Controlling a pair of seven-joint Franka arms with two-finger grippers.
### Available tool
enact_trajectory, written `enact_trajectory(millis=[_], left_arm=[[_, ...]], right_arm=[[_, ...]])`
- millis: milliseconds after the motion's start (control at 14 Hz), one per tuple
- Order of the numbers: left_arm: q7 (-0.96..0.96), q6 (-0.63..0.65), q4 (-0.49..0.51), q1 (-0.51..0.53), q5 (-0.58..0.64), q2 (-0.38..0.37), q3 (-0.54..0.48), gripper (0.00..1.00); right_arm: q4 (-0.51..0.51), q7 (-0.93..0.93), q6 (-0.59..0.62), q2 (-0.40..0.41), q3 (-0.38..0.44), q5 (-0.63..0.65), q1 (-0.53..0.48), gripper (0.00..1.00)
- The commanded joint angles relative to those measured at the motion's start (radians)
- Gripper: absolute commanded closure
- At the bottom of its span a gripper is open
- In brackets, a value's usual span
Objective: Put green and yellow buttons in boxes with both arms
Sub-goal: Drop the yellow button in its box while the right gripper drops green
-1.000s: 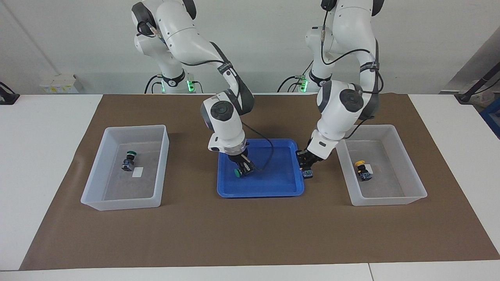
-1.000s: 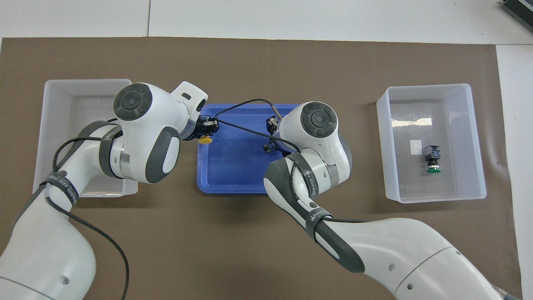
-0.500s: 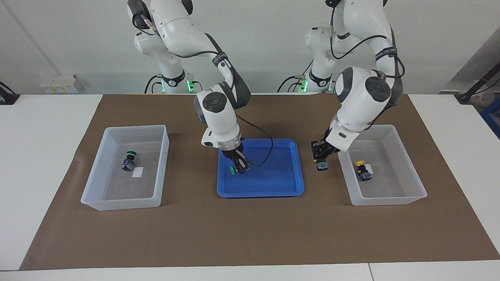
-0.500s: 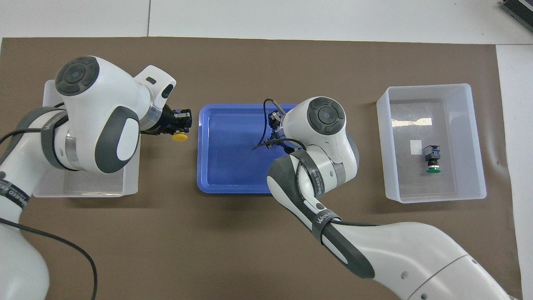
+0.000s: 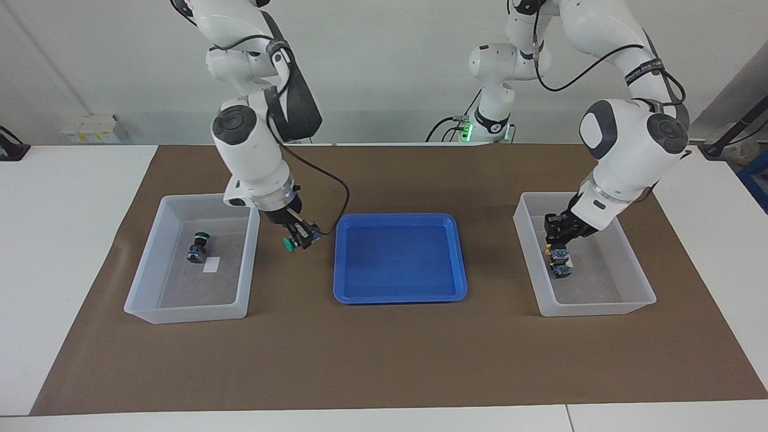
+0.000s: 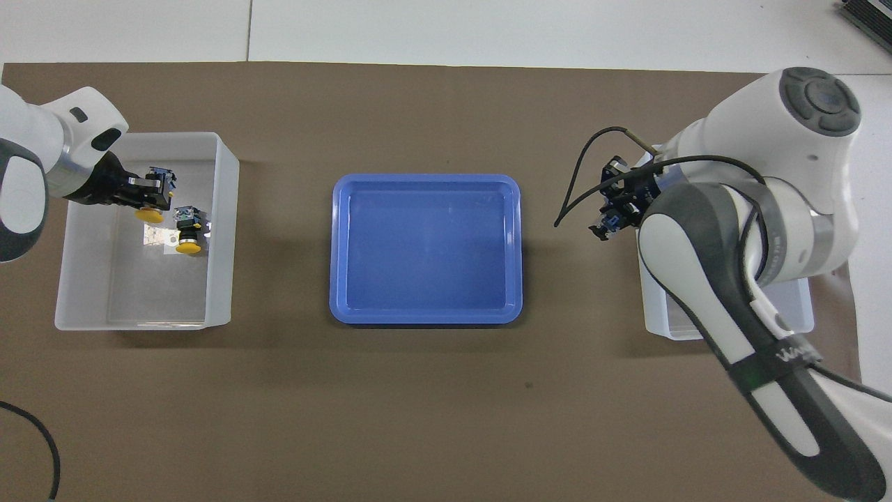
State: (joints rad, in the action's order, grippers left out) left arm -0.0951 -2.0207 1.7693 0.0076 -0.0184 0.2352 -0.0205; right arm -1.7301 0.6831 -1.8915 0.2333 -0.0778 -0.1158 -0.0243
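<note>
- While the right claw [image 5: 300,234] pinches the held green button [image 5: 291,243] by its blocky body, cap pointing sideways, it hangs over the mat between the tray [image 5: 399,297] and the box with green [image 5: 186,312], just beside that box's wall and not yet over it.
- Inside that box the resting green button [image 5: 198,246] lies on the floor next to the white sticker.
- At the left arm's end of the desk, the left claw [image 6: 155,197] is pinching the held yellow button [image 6: 150,215] over the box with yellow [image 6: 132,324], high above the resting yellow button [image 6: 188,233].
- Both claws are pressed onto the flat sides of the bodies. That looks like the sound place to hold, since the round caps would likely slip or roll between the fingers.
- These switches look light, hard and stiff, so a firm pinch should not hurt them.
- Being small and smooth plastic, a button could twist in the grip or bounce and tip when let go. A low release seems wise.
- For the yellow one, setting it down slightly apart from its neighbour would avoid knocking it.
- Nothing lies in the tray.
</note>
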Motion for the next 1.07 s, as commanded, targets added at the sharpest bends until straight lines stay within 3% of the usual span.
enact_trajectory(millis=[0, 357, 571, 786, 1000], left_arm=[[-0.012, -0.149, 0.157, 0.04, 0.018, -0.056, 0.01, 1.0], [-0.012, -0.268, 0.226, 0.075, 0.018, -0.042, 0.01, 1.0], [-0.014, -0.369, 0.288, 0.095, 0.018, -0.021, 0.008, 1.0], [-0.054, -0.389, 0.294, 0.106, 0.018, -0.004, 0.01, 1.0], [-0.055, -0.372, 0.28, 0.103, 0.018, -0.002, 0.008, 0.54]], right_arm=[[-0.077, -0.157, -0.02, -0.028, -0.013, -0.021, -0.075, 1.0], [-0.242, -0.442, -0.223, -0.023, -0.011, -0.021, -0.166, 1.0], [-0.289, -0.467, -0.317, 0.001, -0.011, -0.018, -0.167, 1.0], [-0.301, -0.508, -0.35, 0.021, -0.01, -0.004, -0.175, 0.99], [-0.333, -0.525, -0.389, 0.02, -0.01, -0.004, -0.189, 0.6]])
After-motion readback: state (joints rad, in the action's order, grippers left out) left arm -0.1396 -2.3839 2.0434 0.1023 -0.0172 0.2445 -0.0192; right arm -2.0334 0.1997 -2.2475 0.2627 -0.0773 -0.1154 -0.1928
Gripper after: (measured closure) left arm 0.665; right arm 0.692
